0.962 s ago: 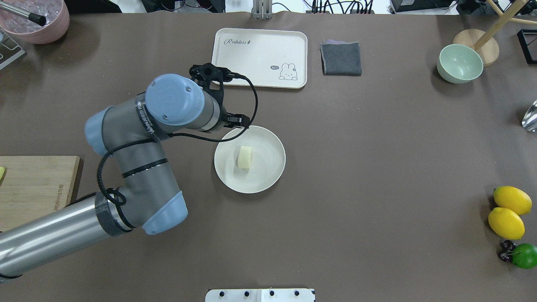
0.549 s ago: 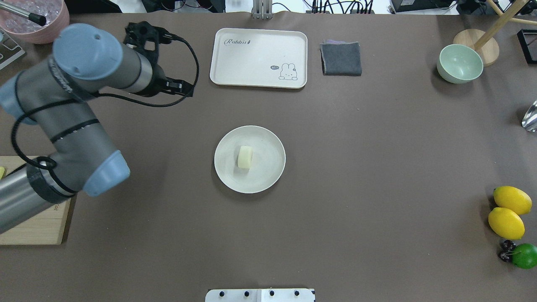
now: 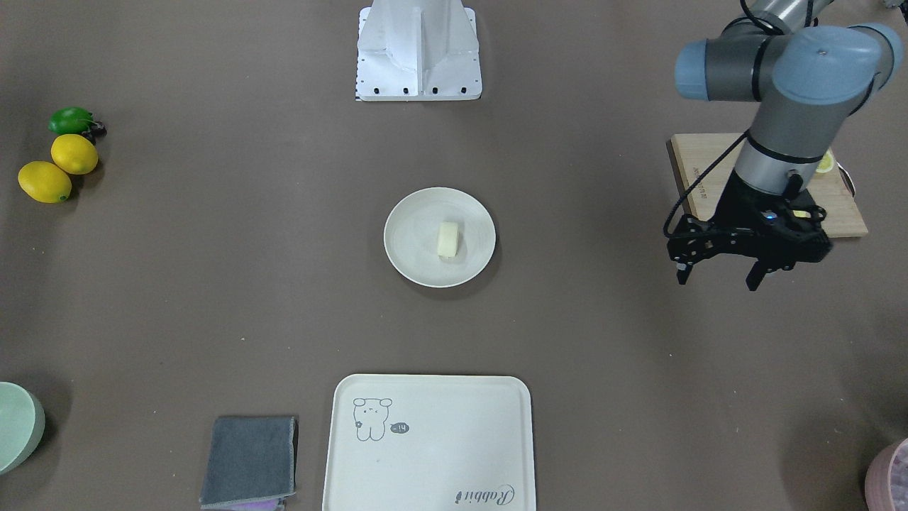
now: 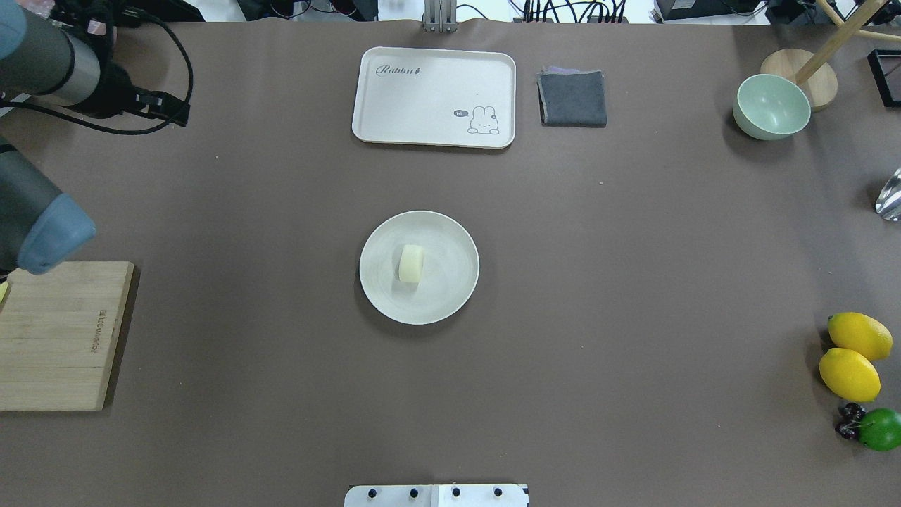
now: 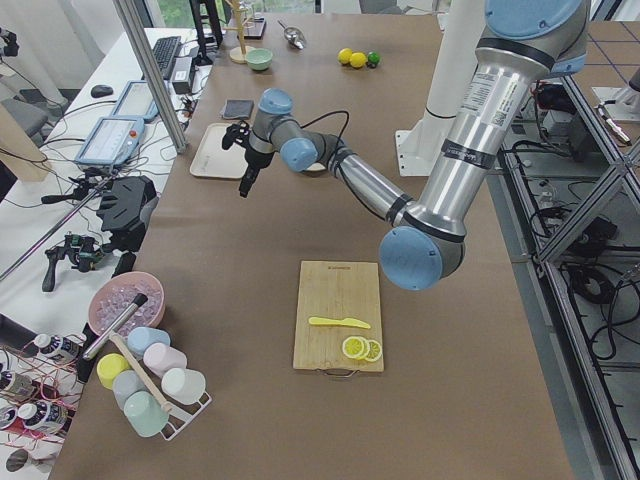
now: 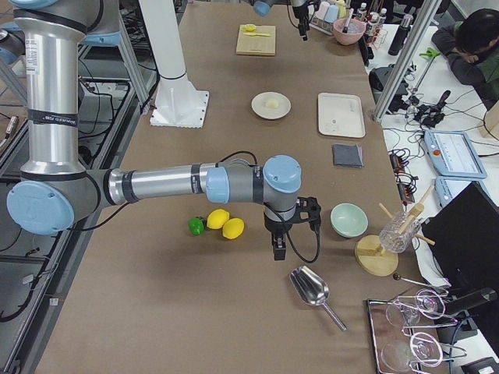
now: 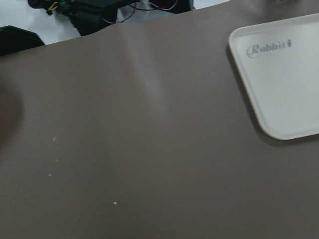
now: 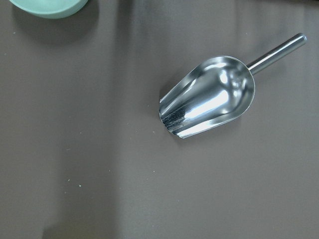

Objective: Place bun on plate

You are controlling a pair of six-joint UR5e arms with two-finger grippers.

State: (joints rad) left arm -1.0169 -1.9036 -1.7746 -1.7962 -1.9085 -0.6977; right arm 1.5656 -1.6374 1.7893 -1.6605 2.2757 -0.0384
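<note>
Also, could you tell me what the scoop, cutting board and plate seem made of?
The scoop: polished metal, probably steel, given its mirror-like reflections. The cutting board: pale matte wood, possibly bamboo, showing lengthwise grain strips. The plate: cream, matte, no glare; ceramic or plastic composite, hard to say.

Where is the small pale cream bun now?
In the overhead view, the bun lies on the round cream-white plate at mid-table, slightly left of its centre.

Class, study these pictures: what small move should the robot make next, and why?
Probably just lift the left gripper clear toward a rest pose. The bun already lies inside the plate, and that gripper is open, empty and well off to the side, so nothing seems left to grasp.
</note>
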